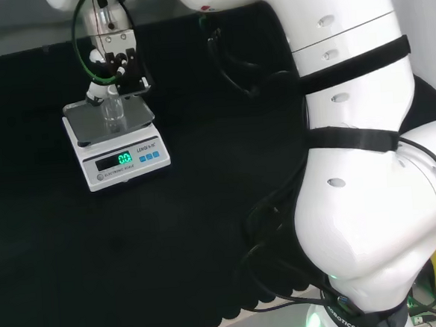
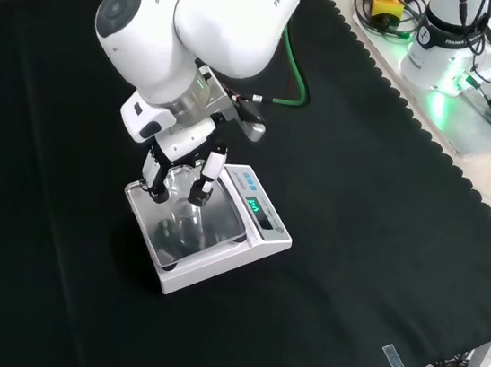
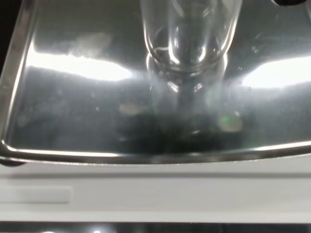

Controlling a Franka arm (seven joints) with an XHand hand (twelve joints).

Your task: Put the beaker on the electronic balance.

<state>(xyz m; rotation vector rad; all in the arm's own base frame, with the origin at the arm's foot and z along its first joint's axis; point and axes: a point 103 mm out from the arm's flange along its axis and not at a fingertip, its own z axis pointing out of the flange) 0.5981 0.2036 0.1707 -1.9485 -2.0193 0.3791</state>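
Wrist view: clear glass beaker [image 3: 189, 34] (cylindrical) on balance's polished steel pan [image 3: 73, 97].

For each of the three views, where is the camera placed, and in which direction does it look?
Head view: behind and above the arm's base, facing over the white arm links toward the balance.
Front view: in front of the arm, looking down on the cloth; the hand comes from the top.
Wrist view: at the wrist, facing the steel pan closely.
All share the beaker at the balance.

black cloth [image 2: 378, 210] over the bench
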